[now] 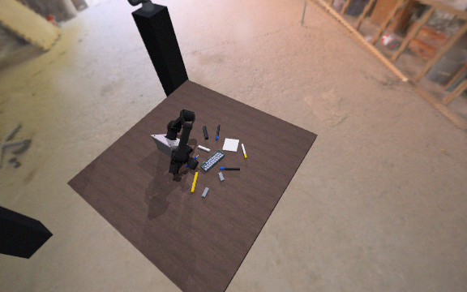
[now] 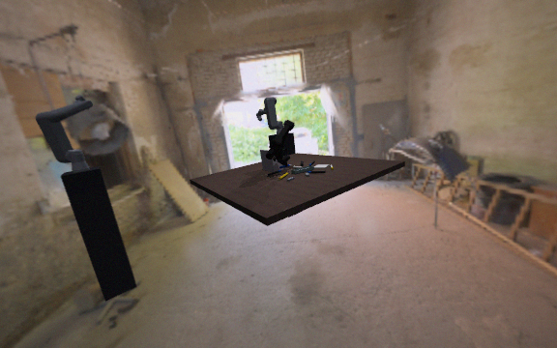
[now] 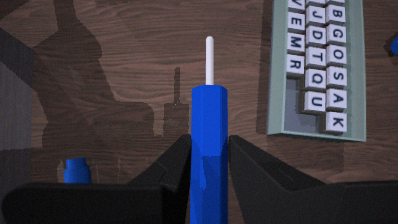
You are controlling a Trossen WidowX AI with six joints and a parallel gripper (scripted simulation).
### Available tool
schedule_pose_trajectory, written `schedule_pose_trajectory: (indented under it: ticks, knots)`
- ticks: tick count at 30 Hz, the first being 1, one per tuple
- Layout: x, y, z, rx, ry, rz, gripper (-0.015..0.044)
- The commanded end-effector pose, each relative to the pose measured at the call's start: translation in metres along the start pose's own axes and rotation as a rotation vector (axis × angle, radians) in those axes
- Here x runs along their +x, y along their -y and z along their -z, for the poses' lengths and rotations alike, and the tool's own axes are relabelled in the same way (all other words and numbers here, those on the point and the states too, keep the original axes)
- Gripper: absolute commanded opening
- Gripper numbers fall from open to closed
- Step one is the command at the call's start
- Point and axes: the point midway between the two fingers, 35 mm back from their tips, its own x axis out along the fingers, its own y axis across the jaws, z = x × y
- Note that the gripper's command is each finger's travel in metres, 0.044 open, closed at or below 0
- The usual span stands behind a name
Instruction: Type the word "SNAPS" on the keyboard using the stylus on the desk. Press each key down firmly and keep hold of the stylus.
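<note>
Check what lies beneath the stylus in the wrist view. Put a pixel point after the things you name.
Wood-grained desk [image 1: 242, 211] [image 2: 278, 193] [image 3: 135, 60] shows around the stylus [image 3: 210, 115]. Whatever is directly beneath its blue body is covered; the jaws also hide desk on both sides.

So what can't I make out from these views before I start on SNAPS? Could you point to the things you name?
- N and P keys: not readable; the wrist view cuts off the keyboard [image 1: 212, 161] [image 3: 356, 100] at its top edge, and the top view shows its letters too small.
- Rear end of the stylus [image 3: 209, 117]: cut off by the wrist view's bottom edge.
- Fingertip contact in the exterior view: gripper [image 3: 209, 143] too small and dark there.
- Blue-ended item [image 3: 77, 172], wrist view: its lower part is hidden by a finger.
</note>
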Motion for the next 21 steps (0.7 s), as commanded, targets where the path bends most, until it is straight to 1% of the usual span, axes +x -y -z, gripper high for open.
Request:
schedule_pose_trajectory:
  ticks: [1,6,14,21]
  knots:
    - [0.002,0.0,0.0,0.005,-0.017,-0.025,0.0]
    - [0.006,0.0,-0.002,0.029,-0.13,-0.162,0.0]
    - [0.007,0.006,-0.008,0.105,-0.395,-0.347,0.0]
    - [0.009,0.018,-0.015,0.101,-0.582,-0.4,0.0]
